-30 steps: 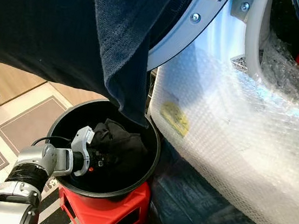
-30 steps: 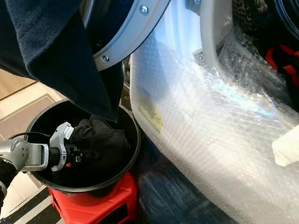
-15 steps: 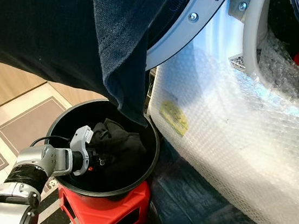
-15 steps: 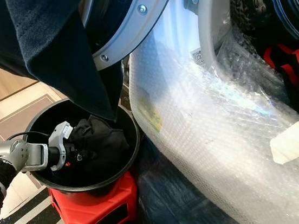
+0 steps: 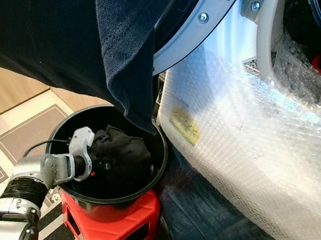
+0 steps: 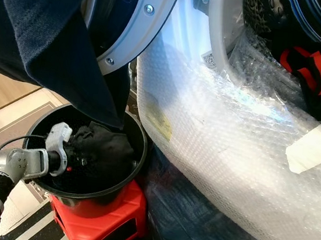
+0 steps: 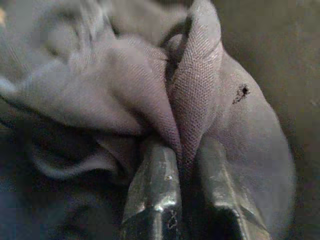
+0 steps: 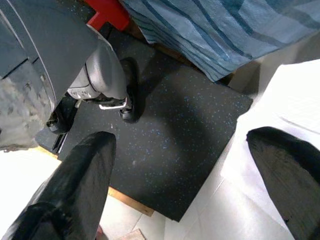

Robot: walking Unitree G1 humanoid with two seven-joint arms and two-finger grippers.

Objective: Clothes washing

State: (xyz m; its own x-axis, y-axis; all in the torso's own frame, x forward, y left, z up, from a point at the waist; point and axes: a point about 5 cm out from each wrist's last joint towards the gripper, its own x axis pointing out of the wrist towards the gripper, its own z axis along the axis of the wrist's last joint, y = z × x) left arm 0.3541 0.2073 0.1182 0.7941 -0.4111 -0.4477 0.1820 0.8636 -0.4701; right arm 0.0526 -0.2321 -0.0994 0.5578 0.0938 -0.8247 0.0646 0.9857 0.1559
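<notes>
A black garment (image 5: 122, 157) lies bunched in a round black basket (image 5: 155, 172) that stands on a red stool (image 5: 113, 229). My left gripper (image 5: 97, 165) reaches down into the basket. In the left wrist view its fingers (image 7: 155, 200) are shut on a fold of the black garment (image 7: 200, 100). A dark blue garment (image 5: 72, 27) hangs over the open washing machine door (image 5: 185, 38) above the basket. The drum opening (image 6: 288, 30) at the upper right holds dark and red laundry. My right gripper (image 8: 185, 170) hangs open above a dark floor mat (image 8: 175, 135).
The washing machine front is wrapped in bubble wrap (image 5: 251, 143). Blue striped cloth (image 5: 217, 226) lies on the floor below it. A patterned rug (image 5: 12, 137) and tiled floor lie to the left of the stool. A wheeled grey base (image 8: 100, 75) stands on the dark mat.
My left gripper has risen a little inside the basket, and the bunched black garment has lifted with it. The view has shifted slightly.
</notes>
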